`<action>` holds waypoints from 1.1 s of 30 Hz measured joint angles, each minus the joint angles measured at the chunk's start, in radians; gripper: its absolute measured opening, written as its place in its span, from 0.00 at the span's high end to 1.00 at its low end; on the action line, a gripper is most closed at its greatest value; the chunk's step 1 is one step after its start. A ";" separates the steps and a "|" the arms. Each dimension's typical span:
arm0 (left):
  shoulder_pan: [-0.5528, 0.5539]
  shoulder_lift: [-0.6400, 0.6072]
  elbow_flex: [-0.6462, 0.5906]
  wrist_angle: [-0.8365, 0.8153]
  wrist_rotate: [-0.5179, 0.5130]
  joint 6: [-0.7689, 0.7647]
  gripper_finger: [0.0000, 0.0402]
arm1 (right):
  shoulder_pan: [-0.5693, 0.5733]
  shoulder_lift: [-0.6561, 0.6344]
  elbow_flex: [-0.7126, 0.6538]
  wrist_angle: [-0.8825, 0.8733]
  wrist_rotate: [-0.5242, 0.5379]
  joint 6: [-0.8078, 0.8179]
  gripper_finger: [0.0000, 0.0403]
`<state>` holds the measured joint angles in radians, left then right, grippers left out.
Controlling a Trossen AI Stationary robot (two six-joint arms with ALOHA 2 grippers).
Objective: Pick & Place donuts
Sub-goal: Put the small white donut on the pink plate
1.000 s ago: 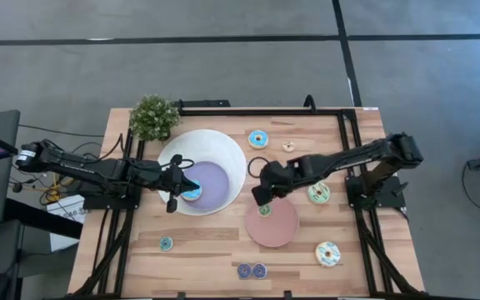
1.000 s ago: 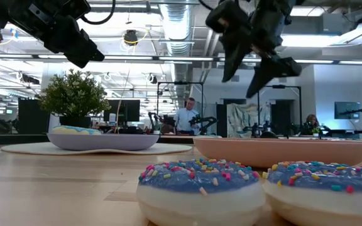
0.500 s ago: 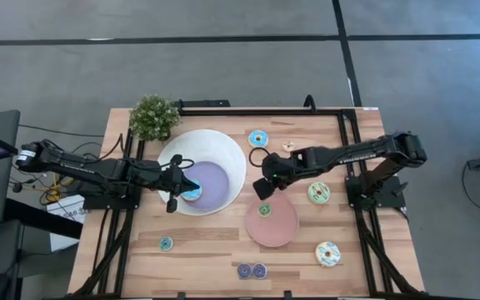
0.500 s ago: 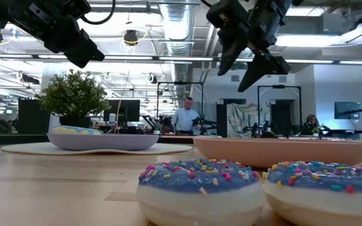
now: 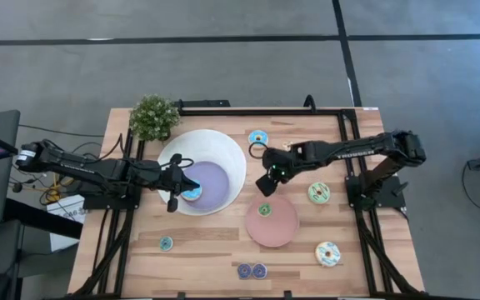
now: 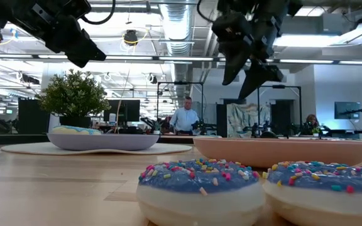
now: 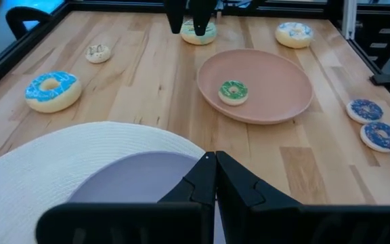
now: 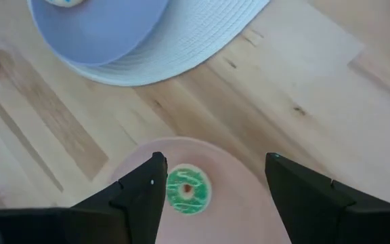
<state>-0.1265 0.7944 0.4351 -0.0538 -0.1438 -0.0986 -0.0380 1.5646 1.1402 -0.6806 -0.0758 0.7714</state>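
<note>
A small green donut (image 8: 187,190) lies flat on the pink plate (image 5: 283,232). My right gripper (image 5: 265,185) hangs open above the table just past the plate's far-left rim, its fingers pointing steeply down. In the right wrist view the green donut shows between the fingers, well below them. My left gripper (image 7: 212,157) is shut and hovers over the big white placemat (image 5: 223,150), empty. A blue donut (image 5: 192,192) lies on the lilac plate on the placemat beside it. Other donuts lie flat on the wood: blue (image 5: 258,138), green (image 5: 318,193), white (image 5: 328,253), small teal (image 5: 166,243), two purple-blue (image 5: 252,271).
A potted plant (image 5: 153,117) stands at the far left corner. A small cream donut (image 7: 98,53) lies near the far edge. A black frame rail (image 5: 344,142) runs along the table's right side. Bare wood lies between placemat and pink plate, and along the near left.
My right gripper has swung from over the plate's far-left rim toward the table's far edge and has rolled about its own axis, staying open. The green donut has stayed on the plate.
</note>
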 joint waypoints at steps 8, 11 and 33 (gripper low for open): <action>0.000 0.000 0.000 0.010 -0.045 -0.053 1.00 | -0.120 -0.018 -0.001 -0.034 -0.056 -0.145 0.41; 0.000 0.000 0.000 0.013 -0.078 -0.054 1.00 | -0.163 -0.027 -0.003 -0.062 -0.057 -0.193 0.41; 0.000 0.000 0.000 0.018 -0.233 -0.055 1.00 | -0.558 0.018 -0.001 -0.116 -0.014 -0.278 0.40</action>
<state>-0.1261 0.7944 0.4351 -0.0357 -0.3773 -0.1535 -0.5958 1.5828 1.1393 -0.7966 -0.0898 0.4929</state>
